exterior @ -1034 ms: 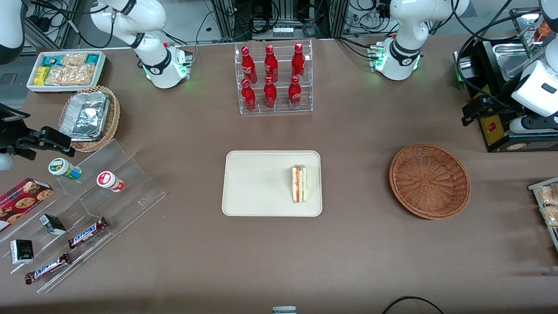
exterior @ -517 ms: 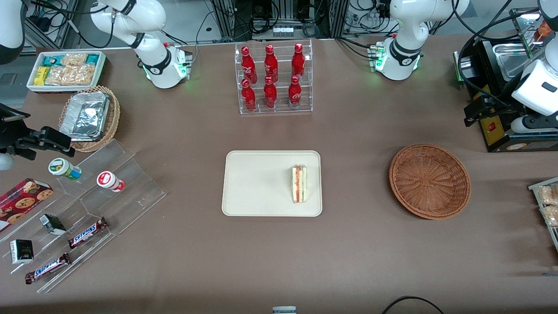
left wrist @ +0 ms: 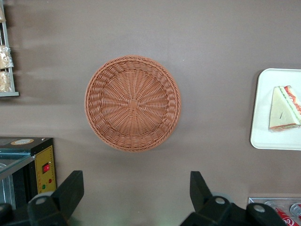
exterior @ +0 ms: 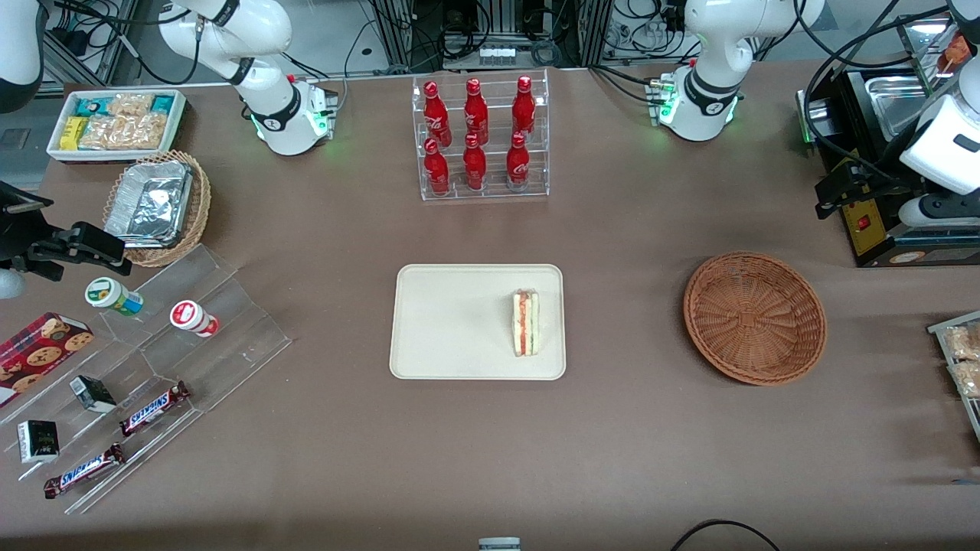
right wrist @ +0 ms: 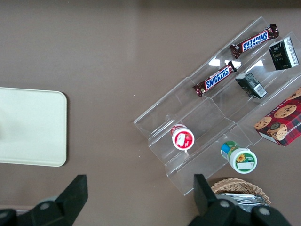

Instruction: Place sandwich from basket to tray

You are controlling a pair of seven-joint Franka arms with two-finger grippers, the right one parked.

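One sandwich (exterior: 526, 323) lies on the tray (exterior: 452, 321); my gripper (left wrist: 136, 195) hangs open, fingertips in view, above the basket (exterior: 754, 317)

Robotics lab, cable bundles (exterior: 490, 30) and metal framing at the table's edge, staged shop snacks (exterior: 115, 122)

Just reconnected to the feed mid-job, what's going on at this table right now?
The sandwich already lies on the tray, near the tray edge closest to the basket, which holds nothing. The left arm's gripper is open, holds nothing and hangs high above the table beside the basket, at the working arm's end, well clear of both basket and tray. The transfer looks done.
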